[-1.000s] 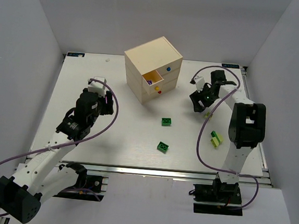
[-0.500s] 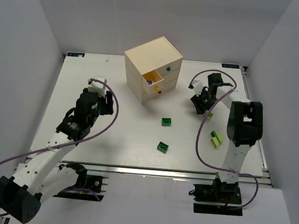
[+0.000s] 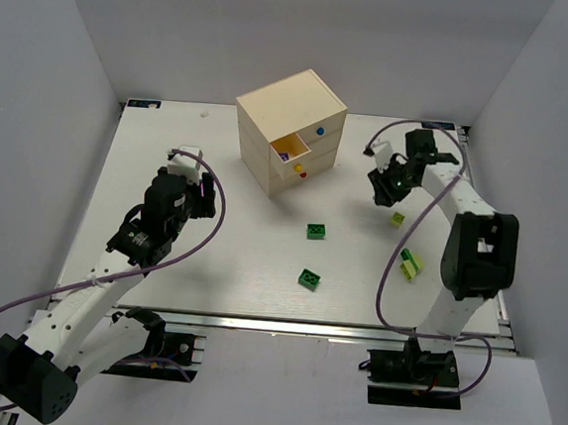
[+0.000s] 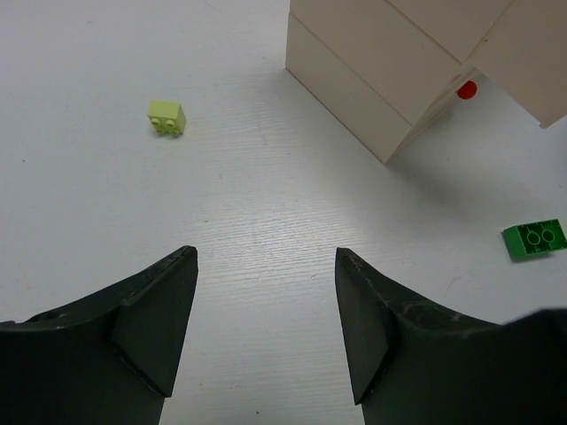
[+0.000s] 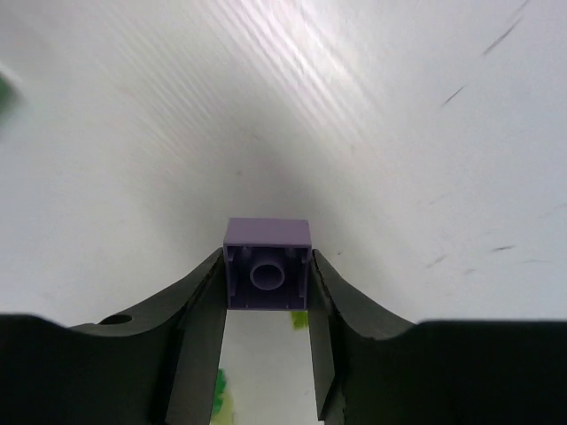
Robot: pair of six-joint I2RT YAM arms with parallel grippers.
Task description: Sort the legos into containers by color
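Between the right fingers: one brick. Ahead of the left fingers, on the counter: chest to the right, second brick to the left.

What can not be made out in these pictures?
1. Top external: what lies in the open drawer of the cream wooden chest is too small; only a purple speck shows.
2. Top external: the right gripper hides the pale purple plastic brick that it holds.
3. Right wrist: a blurred green thing is cut off by the left edge.
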